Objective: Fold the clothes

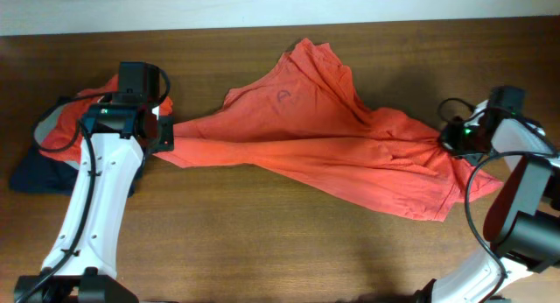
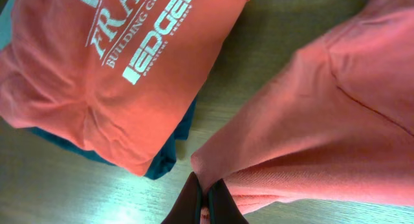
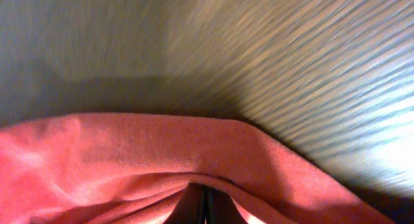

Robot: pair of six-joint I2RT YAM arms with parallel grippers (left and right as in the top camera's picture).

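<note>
Starting right at the fingers: the left gripper (image 2: 206, 199) is pinching a bunched corner of the orange-red T-shirt (image 2: 323, 114), with its jaws squeezed down to almost nothing and cloth wedged between them. Same deal on the other side. The right gripper (image 3: 206, 210) is clamping a fold of the same shirt, and the fabric is draping over its fingertips and spreading away to both sides. That wrist view is pretty blurry though, so I can't tell which part of the shirt it's got.

Moving out from the hands, the shirt is stretching between the two grippers as a tight band over the table (image 1: 262, 250). The rest of it is bunching into a rumpled peak on the far side of that line. My read is they're pulling it apart like this to spread it flat before any real fold gets made, so the task is looking early.

Just ahead of the left fingers and off to one side, the folded red shirt (image 2: 110, 68) with the white logo is sitting on top of a navy garment (image 2: 165, 164). It's close to the held corner but not touching it. Dragging that corner any further outward is risking a snag on that stack.
</note>
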